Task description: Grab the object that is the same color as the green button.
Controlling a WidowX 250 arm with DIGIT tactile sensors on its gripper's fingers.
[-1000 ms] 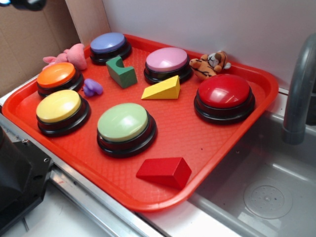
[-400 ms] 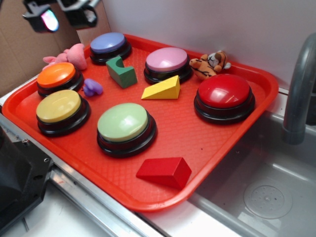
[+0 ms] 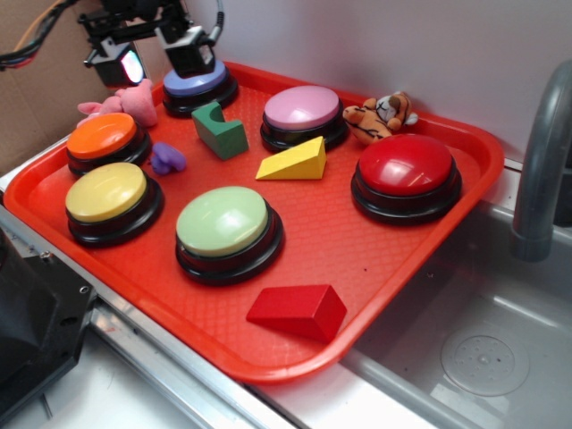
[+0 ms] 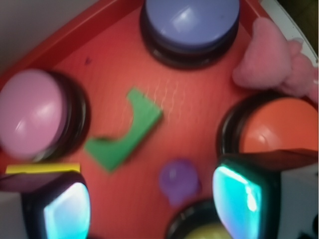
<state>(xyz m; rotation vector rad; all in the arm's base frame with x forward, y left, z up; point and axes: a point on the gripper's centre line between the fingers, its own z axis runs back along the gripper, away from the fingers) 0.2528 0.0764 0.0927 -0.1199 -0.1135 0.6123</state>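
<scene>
Item 1: my gripper (image 3: 159, 55), black, with glowing pads (image 4: 238, 196), raised above the back left corner of the red plastic tray (image 3: 375, 259). Jaws spread wide apart, holding nothing; in the wrist view the two pads stand at the lower left and lower right with open tray floor between them.

Item 2: small dark green block with a semicircular notch (image 3: 219, 130), flat on the tray between the blue-violet dome button (image 3: 197, 79) and the pink dome button (image 3: 302, 109). It sits apart from my pads, ahead of them in the wrist view (image 4: 123, 130).

Item 3: large pale green dome button on a black base (image 3: 223, 225), near the tray's front, well apart from the block.

Item 4: yellow wedge (image 3: 293, 161), just beside the block toward the front right, not touching.

Item 5: small purple soft figure (image 3: 166, 159), beside the orange dome button (image 3: 103, 138).
</scene>
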